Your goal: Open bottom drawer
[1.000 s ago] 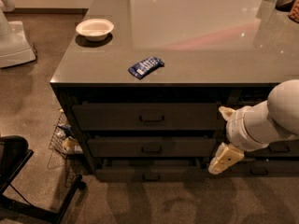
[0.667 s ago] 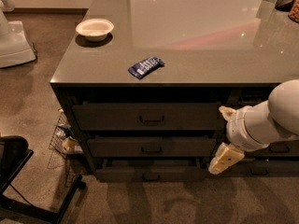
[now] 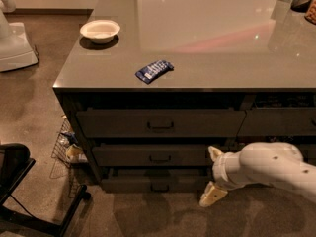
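The bottom drawer (image 3: pixel 148 182) is the lowest, slimmest front of the left stack under the grey counter, with a small dark pull (image 3: pixel 159 187) at its centre. Its front looks shut, in line with the drawers above. My gripper (image 3: pixel 213 175) is low at the drawer's right end, to the right of the pull. Its two cream fingers are spread, the upper fingertip (image 3: pixel 214 153) by the middle drawer and the lower one (image 3: pixel 212 195) near the floor. It holds nothing. The white arm (image 3: pixel 269 169) comes in from the right.
A middle drawer (image 3: pixel 158 155) and a top drawer (image 3: pixel 160 123) sit above. A neighbouring stack (image 3: pixel 279 122) is to the right. On the counter (image 3: pixel 207 48) are a white bowl (image 3: pixel 100 30) and a blue packet (image 3: pixel 154 70). A wire basket (image 3: pixel 66 144) and a black stand (image 3: pixel 19 181) are at the left.
My gripper has moved down and to the left, from beside the middle drawer to the level of the bottom drawer. The drawers have not moved.
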Tool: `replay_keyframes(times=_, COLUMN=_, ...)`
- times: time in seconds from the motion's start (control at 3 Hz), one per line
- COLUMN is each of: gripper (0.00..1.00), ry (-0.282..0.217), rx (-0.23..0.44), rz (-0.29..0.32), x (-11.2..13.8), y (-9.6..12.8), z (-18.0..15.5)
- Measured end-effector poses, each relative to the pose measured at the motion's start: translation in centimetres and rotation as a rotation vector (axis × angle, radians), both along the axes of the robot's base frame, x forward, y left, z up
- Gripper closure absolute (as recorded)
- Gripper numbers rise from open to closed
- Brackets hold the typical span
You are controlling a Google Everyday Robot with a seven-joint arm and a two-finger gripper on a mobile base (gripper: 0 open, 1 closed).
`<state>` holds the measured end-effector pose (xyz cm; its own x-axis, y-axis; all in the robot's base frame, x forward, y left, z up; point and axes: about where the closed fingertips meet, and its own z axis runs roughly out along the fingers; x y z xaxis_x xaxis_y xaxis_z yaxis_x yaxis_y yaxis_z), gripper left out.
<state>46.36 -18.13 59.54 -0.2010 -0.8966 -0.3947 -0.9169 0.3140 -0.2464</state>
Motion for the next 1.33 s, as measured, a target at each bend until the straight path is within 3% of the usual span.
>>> replay_keyframes(times=0.33, gripper=0.0, ry=-0.063, rx=0.026, rz=0.054, x=2.9, y=0.9, z=-7.3)
replay_keyframes(times=0.67, gripper=0.0, ry=-0.171, rx=0.06, rz=0.077, x=7.8, y=1.4, z=-12.4)
replay_keyframes(times=1.0, gripper=0.0, ry=-0.201, rx=0.059, rz=0.063, x=10.4, y=1.6, z=-15.3)
replay_keyframes(times=1.33, gripper=0.0, ry=-0.197, rx=0.012, rz=0.071, x=10.7, y=0.4, z=-14.9)
